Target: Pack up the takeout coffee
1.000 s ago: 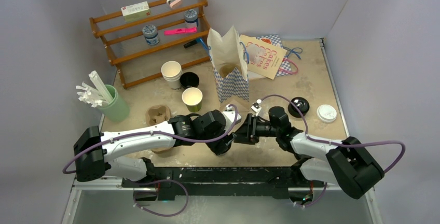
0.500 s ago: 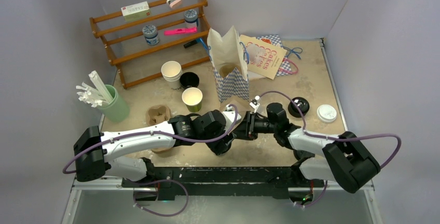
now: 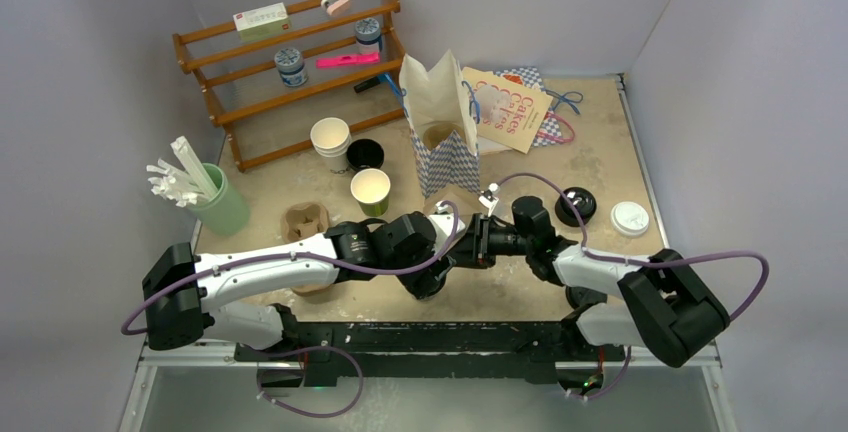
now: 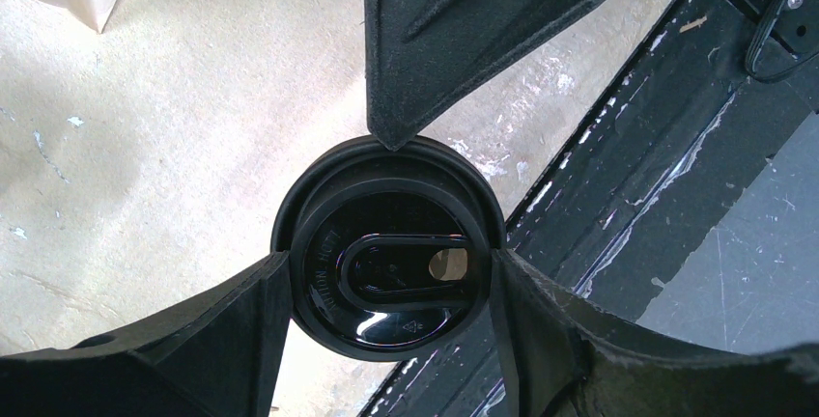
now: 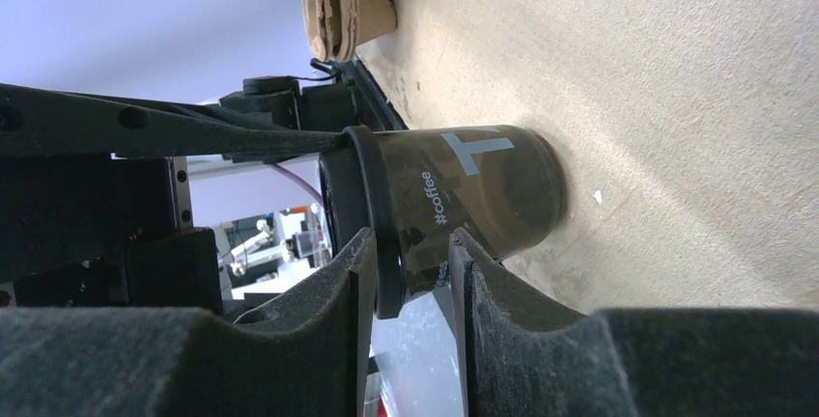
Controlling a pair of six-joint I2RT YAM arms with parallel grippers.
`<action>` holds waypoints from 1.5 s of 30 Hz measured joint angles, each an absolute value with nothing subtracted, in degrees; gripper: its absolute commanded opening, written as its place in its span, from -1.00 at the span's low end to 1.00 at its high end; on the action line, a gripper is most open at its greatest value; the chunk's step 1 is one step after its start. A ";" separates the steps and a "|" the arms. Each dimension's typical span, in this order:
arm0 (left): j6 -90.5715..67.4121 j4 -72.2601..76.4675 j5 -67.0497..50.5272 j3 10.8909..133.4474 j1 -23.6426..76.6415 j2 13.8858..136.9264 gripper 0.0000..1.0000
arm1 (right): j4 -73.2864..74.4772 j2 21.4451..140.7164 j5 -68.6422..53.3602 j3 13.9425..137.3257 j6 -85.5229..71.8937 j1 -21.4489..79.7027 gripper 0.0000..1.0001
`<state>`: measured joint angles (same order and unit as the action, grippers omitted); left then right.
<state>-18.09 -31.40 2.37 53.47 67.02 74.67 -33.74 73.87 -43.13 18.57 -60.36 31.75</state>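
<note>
The takeout coffee (image 4: 386, 282), a small black paper cup (image 5: 473, 195) with a black sip lid (image 5: 359, 180), stands on the table near the front edge. From above, my left gripper (image 4: 391, 267) is shut on it, one finger against each side of the lid. From the side, my right gripper (image 5: 410, 263) is partly open at the lid's rim, with one finger (image 4: 454, 41) over the lid top and the other on the cup wall. In the top view the left gripper (image 3: 438, 252) and the right gripper (image 3: 468, 249) meet and hide the cup.
An open checked paper bag (image 3: 440, 132) stands behind the grippers, a flat printed bag (image 3: 510, 107) beyond it. A green cup (image 3: 370, 190), white cups (image 3: 330, 140), a cardboard carrier (image 3: 305, 220) and a straw holder (image 3: 222, 202) are left. Two loose lids, one black (image 3: 576, 204) and one white (image 3: 630, 217), lie right.
My right gripper has slid left up to the left gripper and narrowed its jaws at the cup's lid rim. The left arm and cup have not moved.
</note>
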 measured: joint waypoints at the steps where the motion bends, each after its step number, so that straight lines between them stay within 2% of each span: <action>1: -18.09 -31.40 2.37 53.47 67.02 74.67 -0.11 | -33.76 73.87 -43.18 18.57 -60.29 31.75 -0.27; 6: -18.11 -31.66 2.37 53.80 67.02 75.02 -0.11 | -33.82 73.87 -43.70 18.57 -60.03 31.75 -0.21; 16: -18.52 -32.01 2.39 54.15 67.02 75.40 -0.12 | -34.39 73.21 -44.60 18.55 -59.24 31.75 -0.33; 25: -18.98 -31.86 2.44 54.15 67.02 75.72 -0.13 | -34.11 74.54 -45.80 18.59 -57.52 31.75 -0.32; 45: -20.56 -31.77 2.76 54.13 67.05 76.03 -0.13 | -28.77 75.29 -47.07 21.50 -51.81 31.86 -0.70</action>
